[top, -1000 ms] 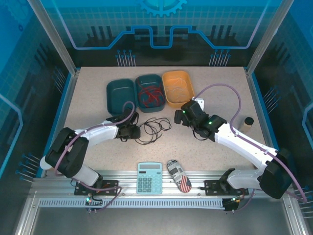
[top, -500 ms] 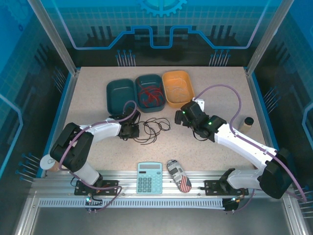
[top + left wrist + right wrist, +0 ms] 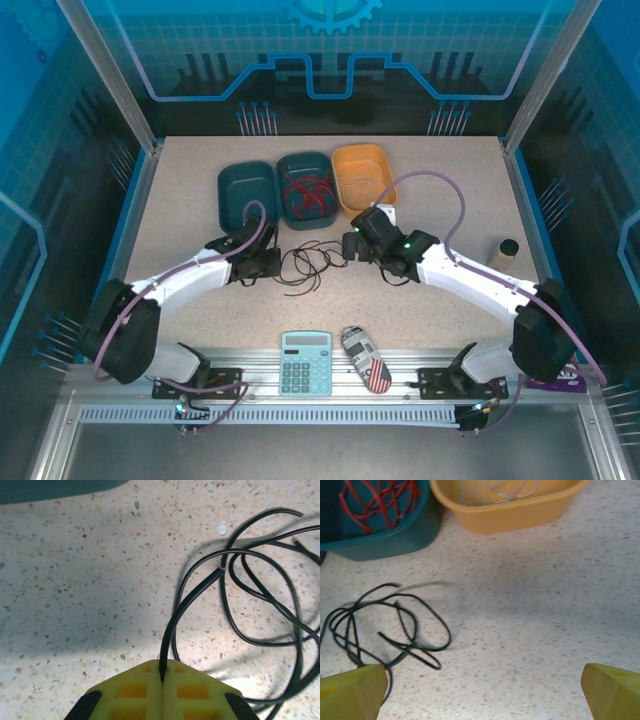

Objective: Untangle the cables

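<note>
Black cables (image 3: 163, 652) are the leftover bit, I reckon: a loose tangle mid-table, one strand pinched in the closed left gripper (image 3: 161, 680), with the right gripper (image 3: 481, 692) wide open just beside it. Toward the far edge, red cables (image 3: 308, 195) fill the middle bin (image 3: 306, 156), pale cables (image 3: 505, 490) are in the orange bin (image 3: 362, 148), and the left bin (image 3: 245, 195) is bare.

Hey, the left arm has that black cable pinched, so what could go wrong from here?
The left gripper pinches the black cable only a short way from its tip, so a pull might slip it free. The cable's loops cross one another, so pulling one end may tighten them into a knot. The right gripper hangs open near the teal bin of red cables and could nudge it.
</note>
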`<state>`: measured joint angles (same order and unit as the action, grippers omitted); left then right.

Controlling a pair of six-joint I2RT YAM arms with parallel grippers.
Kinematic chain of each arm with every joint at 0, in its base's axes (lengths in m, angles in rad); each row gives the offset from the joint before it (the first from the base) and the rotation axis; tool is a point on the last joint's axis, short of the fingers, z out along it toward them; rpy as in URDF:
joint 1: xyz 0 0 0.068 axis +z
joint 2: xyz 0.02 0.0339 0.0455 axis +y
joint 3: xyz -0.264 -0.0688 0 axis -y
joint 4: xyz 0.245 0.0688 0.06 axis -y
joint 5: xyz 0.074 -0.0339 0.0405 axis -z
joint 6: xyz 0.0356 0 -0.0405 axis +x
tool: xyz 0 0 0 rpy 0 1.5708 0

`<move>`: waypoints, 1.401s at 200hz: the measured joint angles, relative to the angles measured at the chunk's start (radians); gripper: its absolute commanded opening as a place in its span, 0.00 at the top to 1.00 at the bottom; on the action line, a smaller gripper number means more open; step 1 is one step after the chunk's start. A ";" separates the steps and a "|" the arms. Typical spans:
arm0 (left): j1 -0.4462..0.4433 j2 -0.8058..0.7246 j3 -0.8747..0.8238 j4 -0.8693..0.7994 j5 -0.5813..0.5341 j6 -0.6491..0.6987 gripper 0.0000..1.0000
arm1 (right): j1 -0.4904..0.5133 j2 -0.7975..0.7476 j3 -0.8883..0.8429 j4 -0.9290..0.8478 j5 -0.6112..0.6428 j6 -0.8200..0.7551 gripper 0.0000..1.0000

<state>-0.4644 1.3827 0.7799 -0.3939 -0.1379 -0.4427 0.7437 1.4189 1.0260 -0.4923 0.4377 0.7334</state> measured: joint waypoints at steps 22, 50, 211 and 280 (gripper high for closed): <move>0.000 -0.060 -0.022 -0.023 0.003 -0.001 1.00 | 0.007 0.048 0.031 0.019 -0.056 -0.013 0.00; 0.000 -0.129 -0.044 -0.055 0.003 -0.002 1.00 | 0.009 0.109 0.062 0.025 -0.118 -0.021 0.01; 0.000 -0.500 0.068 -0.163 0.000 -0.002 1.00 | 0.043 0.224 0.149 0.013 -0.210 -0.052 0.09; 0.000 -0.487 0.143 -0.096 0.019 -0.003 1.00 | 0.053 0.090 0.069 0.055 -0.207 -0.065 0.14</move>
<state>-0.4644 0.8955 0.9234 -0.4896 -0.1192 -0.4454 0.7971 1.5093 1.0950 -0.4370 0.2306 0.6685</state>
